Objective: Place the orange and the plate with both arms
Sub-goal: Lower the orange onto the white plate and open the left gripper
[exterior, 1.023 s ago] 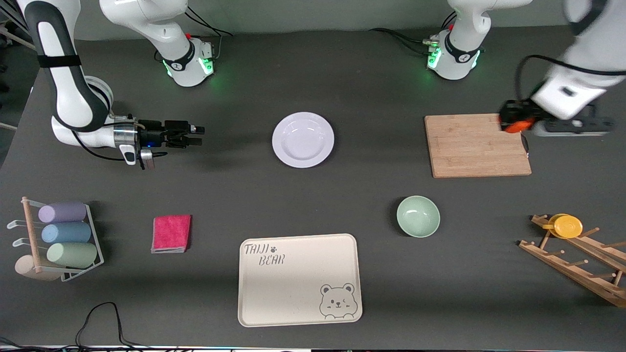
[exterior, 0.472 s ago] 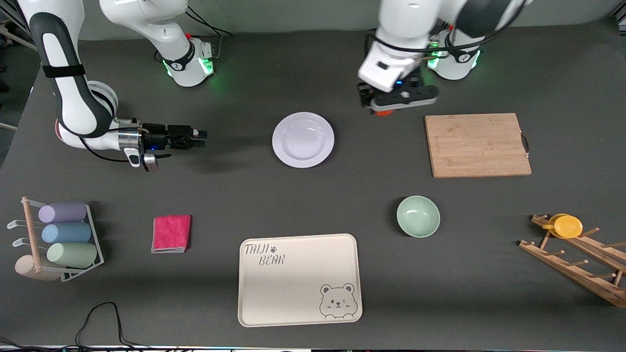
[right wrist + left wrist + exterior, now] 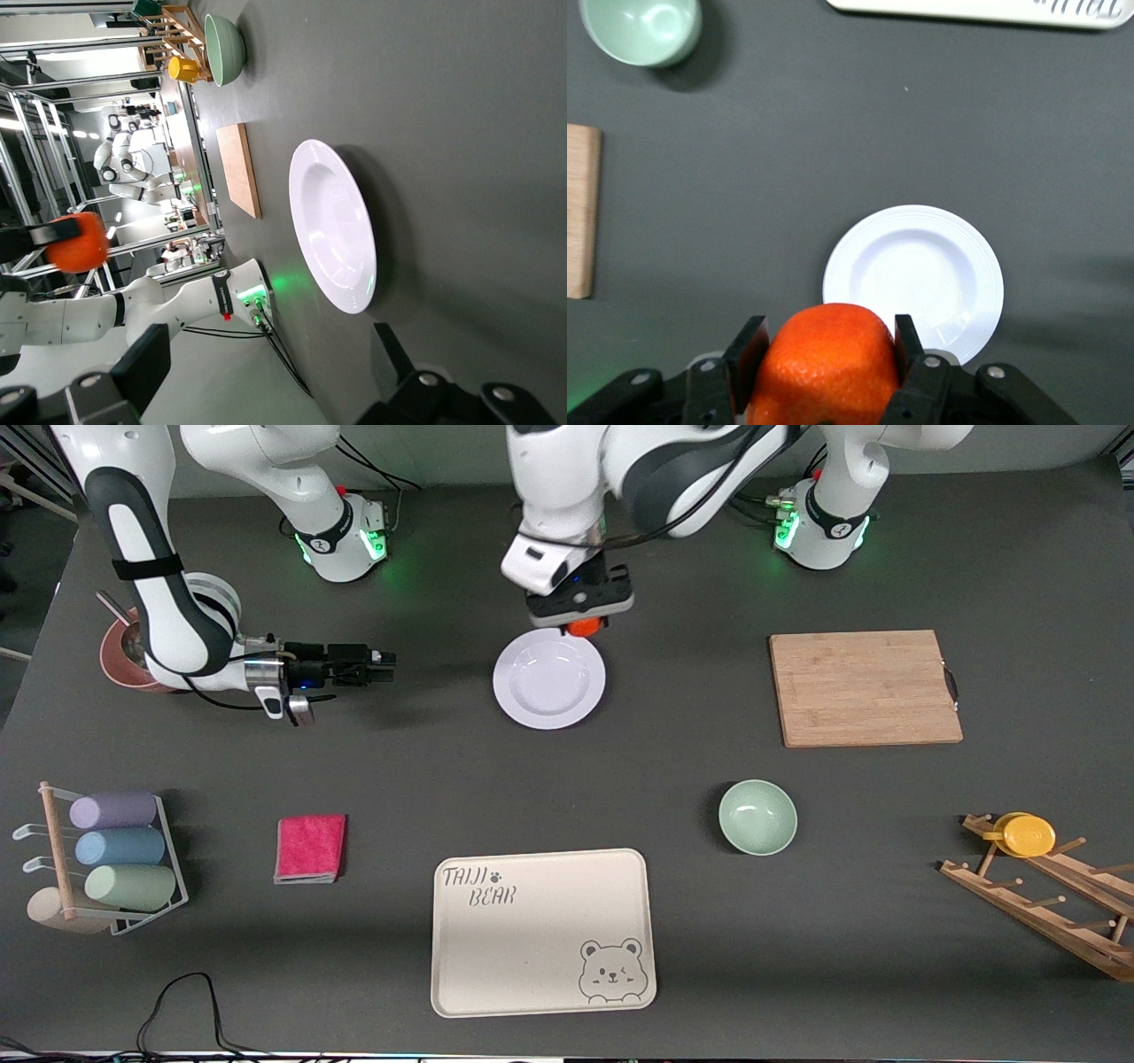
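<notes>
Nearest you: cream tray [image 3: 542,930], mint bowl [image 3: 757,817], unused. Mid-worktop: plate [image 3: 549,678] lies flat, bare, ready as target. Your right hand [image 3: 383,667] moves well above table, short of plate, fingers spread for rim grab. Your left hand [image 3: 580,622] hangs over plate's farther rim, pinching orange [image 3: 824,363] for drop.

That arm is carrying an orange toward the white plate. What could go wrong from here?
The left gripper holds the orange over the plate's edge, not its middle; released here, the round fruit could hit the raised rim and roll off across the table. The right gripper, open, points at the plate from the right arm's end of the table, so if both close in together the arms might bump, or the plate may shift while the orange lands.
</notes>
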Available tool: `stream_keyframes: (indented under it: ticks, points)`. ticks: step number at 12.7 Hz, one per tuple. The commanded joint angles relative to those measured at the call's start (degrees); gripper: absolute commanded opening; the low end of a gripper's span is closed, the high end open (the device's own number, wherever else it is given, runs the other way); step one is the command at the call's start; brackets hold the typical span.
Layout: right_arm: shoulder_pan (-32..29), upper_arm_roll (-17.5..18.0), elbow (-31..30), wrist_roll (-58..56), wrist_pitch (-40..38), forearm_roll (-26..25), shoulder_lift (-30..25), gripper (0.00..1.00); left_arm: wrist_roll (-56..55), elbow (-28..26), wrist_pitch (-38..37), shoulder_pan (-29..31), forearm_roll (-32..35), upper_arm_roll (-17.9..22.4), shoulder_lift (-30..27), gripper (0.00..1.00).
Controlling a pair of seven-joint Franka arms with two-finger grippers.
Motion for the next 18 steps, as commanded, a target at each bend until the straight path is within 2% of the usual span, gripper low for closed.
stream_keyframes:
  ticks: [1, 3, 6, 8, 11, 13, 18]
  points:
    - [0.7, -0.2, -1.8, -2.1, 0.7, 2.9, 0.2, 1.00, -4.6, 3.0, 5.9, -2.0, 4.6, 0.8, 7.7, 0.57]
    - [0.9, -0.1, -1.8, -2.5, 0.6, 4.3, 1.9, 1.00, -7.4, 2.4, 9.1, -3.2, 8.9, 1.1, 12.1, 0.57]
    - [3.6, -0.2, -1.8, -9.0, 0.2, 9.8, 6.2, 1.00, -14.0, -1.2, 14.5, -5.9, 14.8, 2.9, 16.5, 0.57]
    - [4.8, -0.2, -2.8, -9.9, 0.1, 11.7, 6.7, 1.00, -16.2, -4.2, 17.4, -9.3, 15.2, 5.9, 16.6, 0.57]
    - [4.8, -0.2, -3.9, -10.3, 0.0, 13.2, 7.1, 1.00, -18.5, -8.7, 22.9, -10.5, 15.2, 7.0, 16.7, 0.57]
    - [4.9, -0.1, -4.0, -12.1, 0.0, 13.6, 8.0, 1.00, -18.4, -8.7, 23.7, -11.2, 15.4, 8.1, 17.6, 0.57]
    - [4.9, 0.2, -2.8, -12.1, 0.1, 14.4, 9.7, 1.00, -18.5, -8.5, 25.7, -11.2, 17.2, 8.1, 19.1, 0.57]
